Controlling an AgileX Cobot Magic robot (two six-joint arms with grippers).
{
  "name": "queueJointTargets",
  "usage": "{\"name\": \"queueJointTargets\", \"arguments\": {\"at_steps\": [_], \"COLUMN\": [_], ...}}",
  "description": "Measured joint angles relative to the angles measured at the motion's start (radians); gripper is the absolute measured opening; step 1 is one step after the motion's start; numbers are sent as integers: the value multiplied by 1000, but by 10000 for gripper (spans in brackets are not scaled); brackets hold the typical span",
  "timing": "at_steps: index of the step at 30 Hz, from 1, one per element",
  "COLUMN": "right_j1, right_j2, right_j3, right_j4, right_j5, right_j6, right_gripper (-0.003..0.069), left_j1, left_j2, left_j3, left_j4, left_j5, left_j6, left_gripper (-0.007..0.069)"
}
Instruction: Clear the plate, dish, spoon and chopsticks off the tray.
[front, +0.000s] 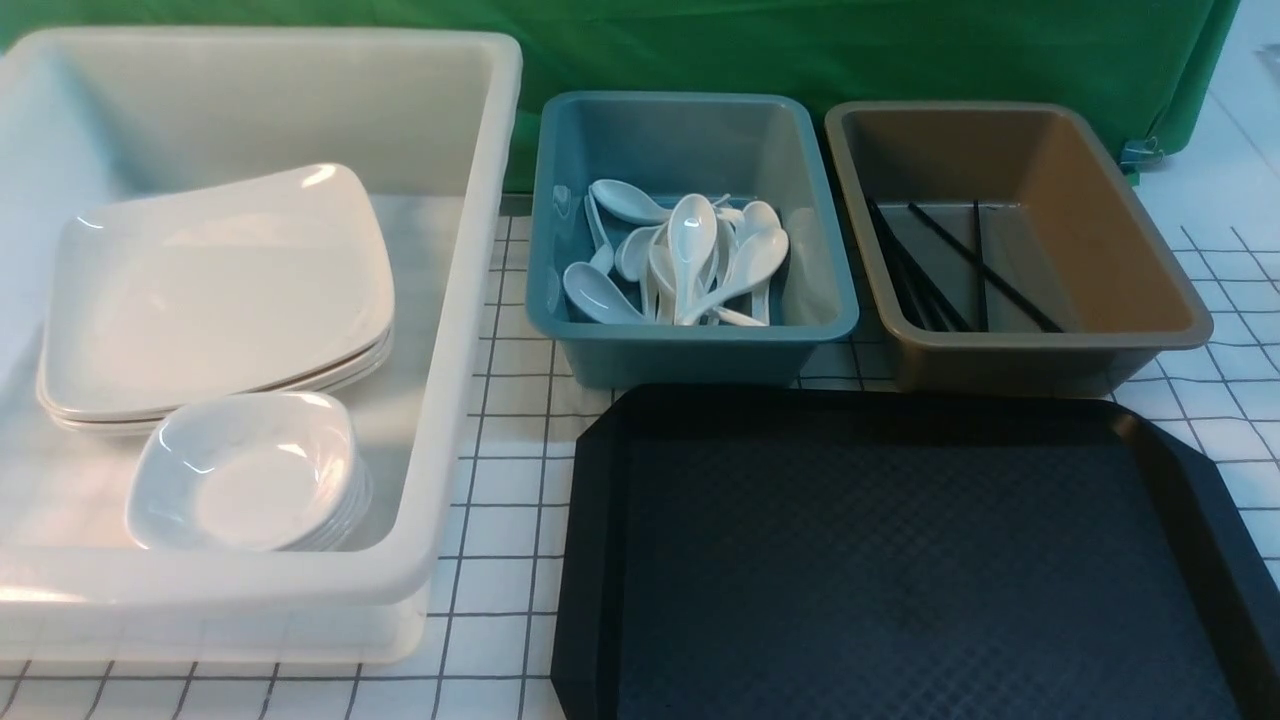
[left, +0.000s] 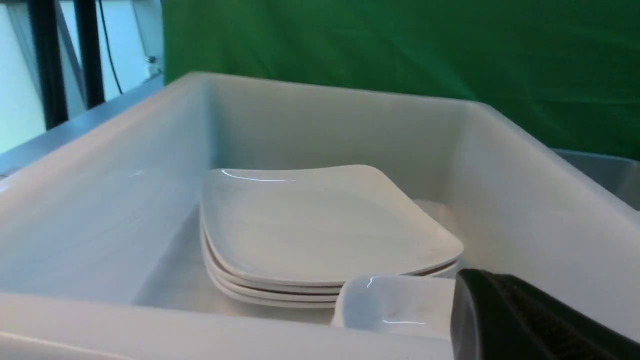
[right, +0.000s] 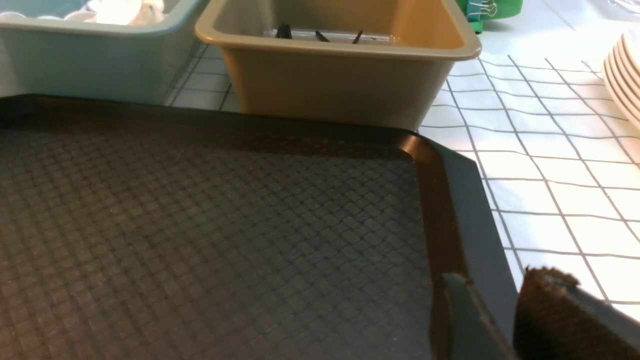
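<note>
The black tray (front: 900, 560) lies bare at the front right. In the white tub, the plate (front: 215, 290) tops a stack of large square plates, and the dish (front: 245, 470) tops a stack of small deep ones in front. White spoons (front: 690, 255) are piled in the blue tub. Black chopsticks (front: 950, 270) lie in the brown tub. Neither gripper shows in the front view. My left gripper (left: 472, 287) is shut and empty, in front of the white tub's near wall. My right gripper (right: 500, 300) is open, its fingers raised near the right rim of the tray (right: 200, 225).
The big white tub (front: 470, 300) fills the left. The blue tub (front: 690, 330) and brown tub (front: 1050, 340) stand side by side just behind the tray. A further stack of pale plates (right: 625, 75) sits on the gridded cloth to the right.
</note>
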Motion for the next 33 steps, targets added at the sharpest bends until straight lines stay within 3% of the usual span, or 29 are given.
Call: {"name": "queueJointTargets", "arguments": {"at_steps": [6, 33], "right_j1": [0, 0], "right_j2": [0, 0], "right_j3": [0, 0], "right_j4": [0, 0], "right_j5": [-1, -1], "right_j6": [0, 0], "right_gripper": [240, 242], "left_j1": [-14, -81], "left_j2": [-9, -9], "left_j3": [1, 1], "left_j4": [38, 38], "left_j5": [136, 142], "left_j6": [-6, -6], "left_gripper": [5, 5]}}
